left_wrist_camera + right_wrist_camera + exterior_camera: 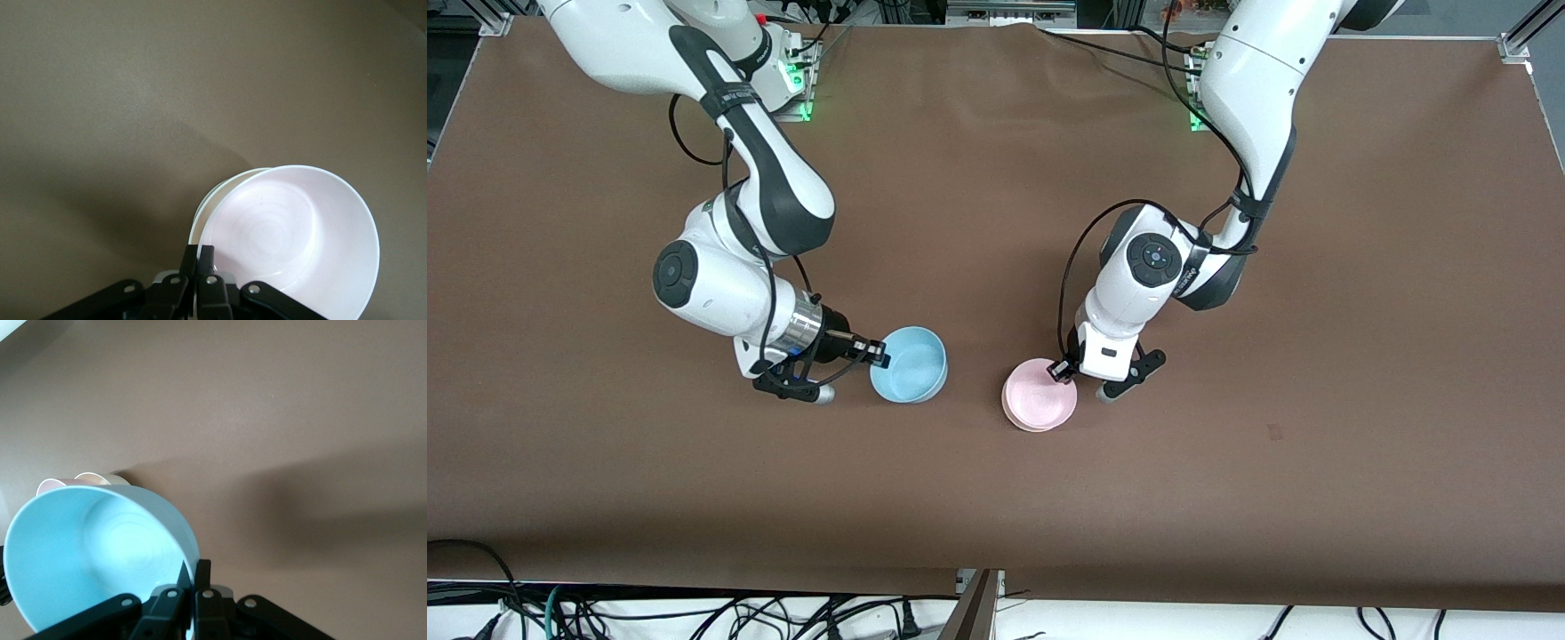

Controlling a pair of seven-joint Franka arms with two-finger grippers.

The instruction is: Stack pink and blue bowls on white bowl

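The left gripper (1064, 371) pinches the rim of the pale pink smooth bowl (1039, 394), nested askew in the glossy white bowl (208, 203) mid-table, while the right gripper (878, 354) clamps the sky-blue round bowl (910, 364), unstacked beside them, bare brown table (996, 498) all around.

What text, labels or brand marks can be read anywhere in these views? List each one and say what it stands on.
No text can be read.
Right arm: a black band with small white lettering, too small to read.
Left arm: tiny lettering beside its joint, also too small to read.
Blue bowl, pink bowl and white bowl: plain, no marks.
Table: no signs.
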